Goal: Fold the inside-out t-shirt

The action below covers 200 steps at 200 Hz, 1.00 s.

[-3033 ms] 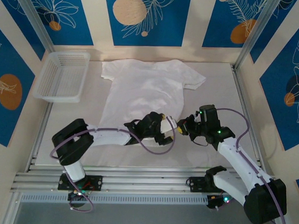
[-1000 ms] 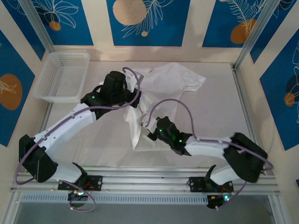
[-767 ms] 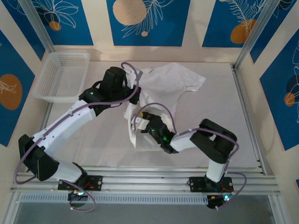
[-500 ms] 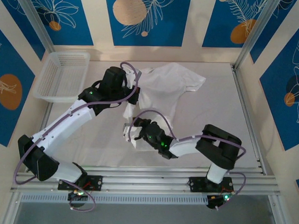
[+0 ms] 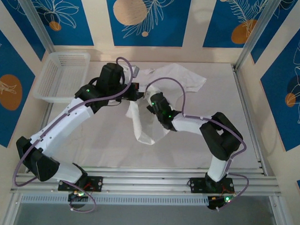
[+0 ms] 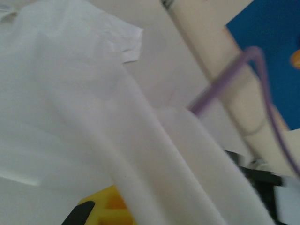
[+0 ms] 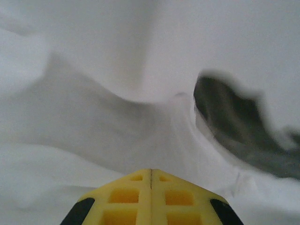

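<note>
On my top feed the two arms match: the left arm (image 5: 66,120) and right arm (image 5: 189,124) are glossy white tube links between chunky black joint housings, with small green status lights (image 5: 226,199). Each carries a looping purple cable (image 6: 225,78). On the wrist feed, the right gripper (image 7: 151,171) has yellow moulded fingers (image 7: 126,206) with square recesses and black corners.

t-shirt (image 5: 144,126): partly behind both arms | left gripper (image 6: 108,209): cloth-covered, blurred | right gripper (image 7: 151,194): cut off below

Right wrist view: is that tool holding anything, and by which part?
The right tool is shut on the t-shirt, pinching a fold of its raised cloth. Whether that fold is hem or mid-body cannot be told.
</note>
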Tool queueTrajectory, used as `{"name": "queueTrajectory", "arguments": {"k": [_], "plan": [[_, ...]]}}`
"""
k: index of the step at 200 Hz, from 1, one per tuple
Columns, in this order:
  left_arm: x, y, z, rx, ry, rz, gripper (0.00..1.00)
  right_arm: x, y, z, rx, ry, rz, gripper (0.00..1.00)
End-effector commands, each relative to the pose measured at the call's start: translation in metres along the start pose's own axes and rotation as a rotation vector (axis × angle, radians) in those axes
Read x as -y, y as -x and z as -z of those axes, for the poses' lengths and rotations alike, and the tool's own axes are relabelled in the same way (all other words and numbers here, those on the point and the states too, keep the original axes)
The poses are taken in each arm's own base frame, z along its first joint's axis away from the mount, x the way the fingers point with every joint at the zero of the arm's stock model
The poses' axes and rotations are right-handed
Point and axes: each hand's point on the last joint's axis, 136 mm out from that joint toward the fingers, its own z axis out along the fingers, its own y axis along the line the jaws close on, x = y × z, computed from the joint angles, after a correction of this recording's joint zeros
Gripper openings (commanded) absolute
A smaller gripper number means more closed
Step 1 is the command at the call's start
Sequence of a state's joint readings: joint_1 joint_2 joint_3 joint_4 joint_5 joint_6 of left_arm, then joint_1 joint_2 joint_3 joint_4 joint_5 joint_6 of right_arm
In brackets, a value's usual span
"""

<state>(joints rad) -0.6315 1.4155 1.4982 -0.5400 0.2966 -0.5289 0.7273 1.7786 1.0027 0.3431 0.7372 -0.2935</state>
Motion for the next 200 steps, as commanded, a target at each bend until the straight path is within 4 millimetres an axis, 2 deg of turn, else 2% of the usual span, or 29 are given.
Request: {"name": "queueTrajectory", "arguments": {"k": [1,15,26,49,65,82,91,101,113,122,128,141,148,179,190,200], "plan": [[0.048,0.022,0.009,0.012,-0.178,0.117,0.0,-0.024,-0.023,0.007,-0.112,0.069,-0.056,0.0],[0.06,0.034,0.008,0.04,-0.214,0.129,0.0,-0.057,-0.019,0.021,-0.099,0.223,-0.075,0.0],[0.068,0.042,0.008,0.061,-0.234,0.126,0.0,-0.071,-0.01,0.032,-0.097,0.29,-0.111,0.0],[0.084,0.052,0.002,0.081,-0.24,0.08,0.0,-0.065,0.028,0.045,-0.07,0.321,-0.249,0.0],[0.098,0.057,-0.001,0.075,-0.261,0.058,0.0,-0.052,0.044,0.039,-0.061,0.343,-0.373,0.0],[0.118,0.063,0.004,0.085,-0.311,0.031,0.0,-0.048,0.031,0.016,-0.125,0.356,-0.448,0.0],[0.128,0.066,0.011,0.104,-0.332,0.01,0.0,-0.059,0.016,0.002,-0.189,0.386,-0.442,0.0],[0.138,0.071,0.019,0.129,-0.352,-0.011,0.0,-0.082,-0.003,-0.009,-0.275,0.451,-0.414,0.0],[0.148,0.076,0.028,0.153,-0.369,-0.039,0.0,-0.11,-0.015,-0.008,-0.376,0.565,-0.403,0.0],[0.154,0.078,0.035,0.167,-0.373,-0.059,0.0,-0.126,-0.008,0.0,-0.412,0.65,-0.407,0.0],[0.156,0.079,0.038,0.174,-0.375,-0.072,0.0,-0.13,-0.002,0.004,-0.408,0.68,-0.409,0.0],[0.16,0.079,0.042,0.174,-0.384,-0.087,0.0,-0.121,0.019,0.008,-0.369,0.691,-0.444,0.0],[0.163,0.078,0.044,0.172,-0.389,-0.096,0.0,-0.104,0.037,0.01,-0.336,0.685,-0.496,0.0],[0.174,0.071,0.05,0.159,-0.424,-0.134,0.0,-0.045,0.091,0.009,-0.243,0.65,-0.658,0.0],[0.184,0.067,0.053,0.146,-0.469,-0.145,0.0,-0.037,0.098,0.001,-0.229,0.617,-0.663,0.0],[0.196,0.063,0.057,0.135,-0.513,-0.16,0.0,-0.041,0.092,-0.013,-0.257,0.593,-0.651,0.0]]}}
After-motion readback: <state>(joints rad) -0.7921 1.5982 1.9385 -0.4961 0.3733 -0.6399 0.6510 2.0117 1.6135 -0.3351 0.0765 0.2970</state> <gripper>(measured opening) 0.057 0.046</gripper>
